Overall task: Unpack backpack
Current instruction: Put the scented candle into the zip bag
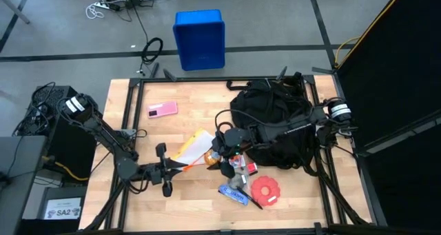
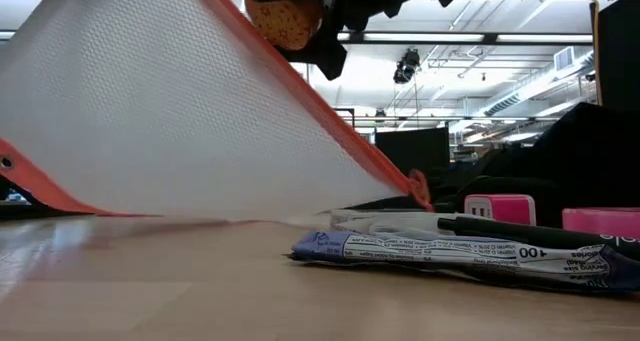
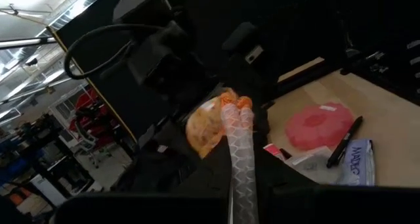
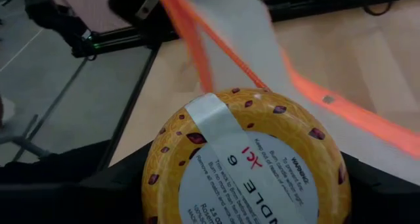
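Observation:
The black backpack (image 1: 279, 125) lies at the table's right, under my right arm. My right gripper (image 1: 222, 152) reaches past it toward the table's middle and is closed on a round yellow candle tin (image 4: 246, 165), also seen in the low view (image 2: 285, 19). My left gripper (image 1: 178, 167) is shut on a white mesh pouch with orange edging (image 1: 194, 147). The pouch slants up from the table (image 2: 150, 111), just beside the tin. My left gripper pinches the mesh pouch at an orange-edged end (image 3: 240, 178), coming level from the table's left. The pouch hangs tilted from the hold and its lower edge (image 2: 200, 217) rests on the table. My right gripper holds the candle tin by its round side wall (image 4: 154, 178), one finger on each side, the labelled flat face (image 4: 252, 178) turned toward the wrist. The fingers slant down from the table's right. The tin is lifted clear of the table.
Near the front lie a blue packet (image 1: 233, 193), a black marker (image 2: 500, 229), a red round piece (image 1: 265, 190) and a small pink box (image 2: 498, 208). A pink flat item (image 1: 162, 109) lies at the far left. A blue crate (image 1: 200, 38) stands on the floor beyond the table.

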Tool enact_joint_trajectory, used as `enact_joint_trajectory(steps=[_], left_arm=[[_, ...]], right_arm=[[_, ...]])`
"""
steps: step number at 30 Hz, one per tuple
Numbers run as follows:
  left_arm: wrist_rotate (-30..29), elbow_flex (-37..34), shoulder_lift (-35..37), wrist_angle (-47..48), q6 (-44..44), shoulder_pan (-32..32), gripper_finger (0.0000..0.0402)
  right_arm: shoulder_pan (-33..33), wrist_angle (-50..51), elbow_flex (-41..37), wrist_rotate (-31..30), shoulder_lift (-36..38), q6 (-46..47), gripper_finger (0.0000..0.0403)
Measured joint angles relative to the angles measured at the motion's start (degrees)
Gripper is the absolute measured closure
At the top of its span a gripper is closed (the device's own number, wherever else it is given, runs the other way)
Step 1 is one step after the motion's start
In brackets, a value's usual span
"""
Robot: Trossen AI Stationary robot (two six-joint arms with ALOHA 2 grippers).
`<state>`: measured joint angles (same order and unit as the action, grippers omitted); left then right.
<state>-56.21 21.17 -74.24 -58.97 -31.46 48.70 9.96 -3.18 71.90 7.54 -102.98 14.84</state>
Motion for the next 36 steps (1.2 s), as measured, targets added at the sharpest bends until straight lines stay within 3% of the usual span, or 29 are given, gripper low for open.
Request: enact_joint_trajectory(steps=[13,21,29,36], left_arm=[[3.71,0.00,0.00,-1.65,0.00,-1.90,0.0402],[4.05,0.00,0.00,-1.56,0.00,-1.89,0.0402],[5.98,0.00,0.00,-1.52,0.12,-1.87,0.0402],[7.50,0.02,0.00,-1.52,2.13,-1.82,0.0402]], right_arm=[[-0.49,2.95,0.00,-6.35,-0.04,-4.60,0.0145],[-1.30,5.39,0.00,2.92,-0.07,-9.69,0.0145],[-0.60,9.44,0.00,-2.66,-0.07,-20.92,0.0145],[2.38,14.07,1.28,-4.07,-0.07,-26.02,0.0145]])
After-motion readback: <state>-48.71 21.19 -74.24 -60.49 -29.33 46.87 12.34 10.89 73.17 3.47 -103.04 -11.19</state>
